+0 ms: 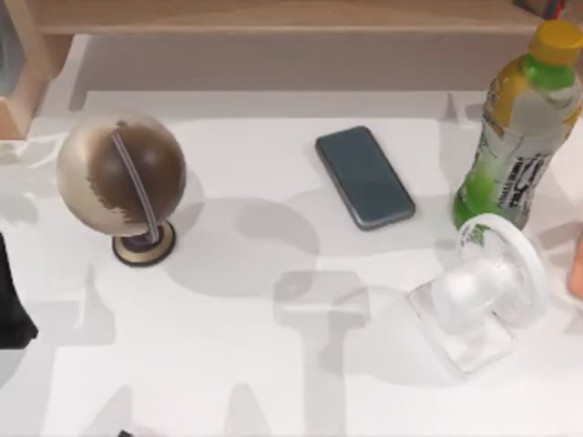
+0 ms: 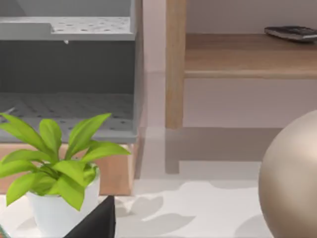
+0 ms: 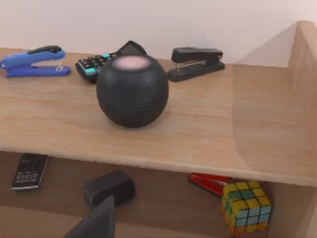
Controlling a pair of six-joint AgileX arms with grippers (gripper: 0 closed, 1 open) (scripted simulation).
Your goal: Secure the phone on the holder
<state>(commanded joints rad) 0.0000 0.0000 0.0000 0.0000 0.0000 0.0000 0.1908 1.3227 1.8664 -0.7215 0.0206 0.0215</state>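
Phone (image 1: pixel 365 177), a thin dark blue-grey glossy slab, lies flat right of table centre, its long axis running diagonally toward the white stand-like holder (image 1: pixel 483 296) (just beyond its lower corner). We judge our right arm nearer; finger states we cannot tell.

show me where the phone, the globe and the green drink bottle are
Thin dark blue-grey glossy phone (image 1: pixel 364 177), top view, middle of its screen.
Beige-and-brown globe (image 1: pixel 117 170), top view, on its sphere.
Green plastic bottle with yellow cap (image 1: pixel 519 137), top view, on its label.
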